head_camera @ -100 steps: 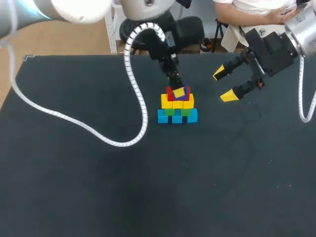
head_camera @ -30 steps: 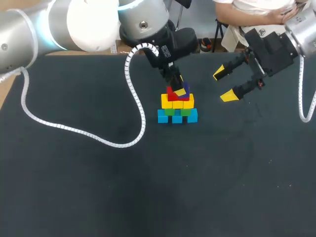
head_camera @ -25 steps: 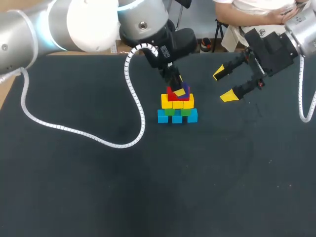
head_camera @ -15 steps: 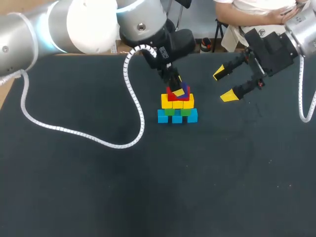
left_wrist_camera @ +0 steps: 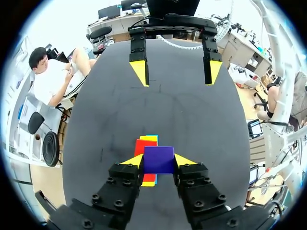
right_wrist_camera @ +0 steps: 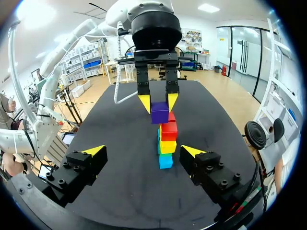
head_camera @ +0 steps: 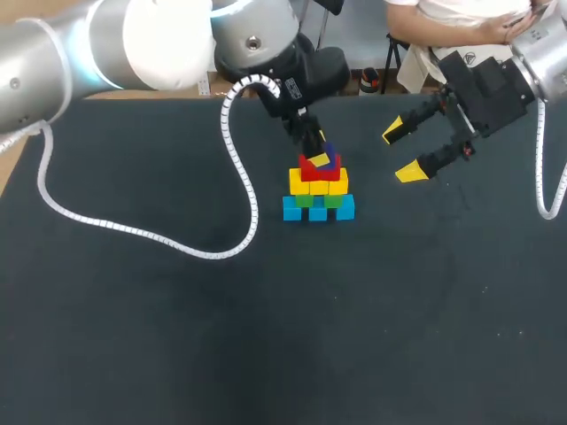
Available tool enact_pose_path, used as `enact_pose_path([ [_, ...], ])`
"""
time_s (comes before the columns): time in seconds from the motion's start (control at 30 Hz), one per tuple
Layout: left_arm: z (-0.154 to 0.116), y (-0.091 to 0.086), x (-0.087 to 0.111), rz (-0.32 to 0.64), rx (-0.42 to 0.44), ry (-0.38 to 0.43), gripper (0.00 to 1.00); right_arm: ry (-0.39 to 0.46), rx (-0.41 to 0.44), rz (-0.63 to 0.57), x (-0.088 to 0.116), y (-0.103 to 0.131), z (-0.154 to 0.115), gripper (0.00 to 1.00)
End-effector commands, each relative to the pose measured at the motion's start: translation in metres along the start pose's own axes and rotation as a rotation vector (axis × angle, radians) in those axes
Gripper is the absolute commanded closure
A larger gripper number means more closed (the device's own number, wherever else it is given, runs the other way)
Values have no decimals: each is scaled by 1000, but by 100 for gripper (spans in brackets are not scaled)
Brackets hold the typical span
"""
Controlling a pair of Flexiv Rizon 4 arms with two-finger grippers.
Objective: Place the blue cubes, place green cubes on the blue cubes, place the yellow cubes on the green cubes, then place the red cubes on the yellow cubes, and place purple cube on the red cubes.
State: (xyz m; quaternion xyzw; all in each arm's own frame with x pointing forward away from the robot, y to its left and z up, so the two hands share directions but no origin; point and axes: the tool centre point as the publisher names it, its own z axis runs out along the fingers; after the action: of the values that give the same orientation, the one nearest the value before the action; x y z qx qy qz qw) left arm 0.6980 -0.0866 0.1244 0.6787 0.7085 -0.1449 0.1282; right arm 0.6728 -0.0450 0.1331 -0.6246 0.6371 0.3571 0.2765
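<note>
A stack of cubes stands at the table's middle: blue cubes [head_camera: 318, 211] at the bottom, then green cubes [head_camera: 306, 201], a row of yellow cubes [head_camera: 318, 185] and red cubes [head_camera: 312, 170]. My left gripper [head_camera: 321, 157] hangs over the stack's top, shut on the purple cube [left_wrist_camera: 159, 159]. In the right wrist view the purple cube [right_wrist_camera: 159, 112] sits just at the red cubes' [right_wrist_camera: 169, 130] upper edge; I cannot tell if they touch. My right gripper [head_camera: 401, 152] stands open and empty to the right of the stack, above the table.
The black table [head_camera: 399, 310] carries nothing else. The left arm's white coiled cable [head_camera: 133, 232] lies in a loop across the table's left half.
The left gripper with the purple cube has moved down and across over the stack. The right arm has stayed still.
</note>
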Motion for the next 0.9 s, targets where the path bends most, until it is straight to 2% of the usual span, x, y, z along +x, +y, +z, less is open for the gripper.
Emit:
enact_pose_path([
  [0.03,2,9,-3,6,10,9,100,-1,3,-1,0,1,0,0],
  [0.9,3,14,7,-12,16,23,100,-1,3,-1,0,1,0,0],
])
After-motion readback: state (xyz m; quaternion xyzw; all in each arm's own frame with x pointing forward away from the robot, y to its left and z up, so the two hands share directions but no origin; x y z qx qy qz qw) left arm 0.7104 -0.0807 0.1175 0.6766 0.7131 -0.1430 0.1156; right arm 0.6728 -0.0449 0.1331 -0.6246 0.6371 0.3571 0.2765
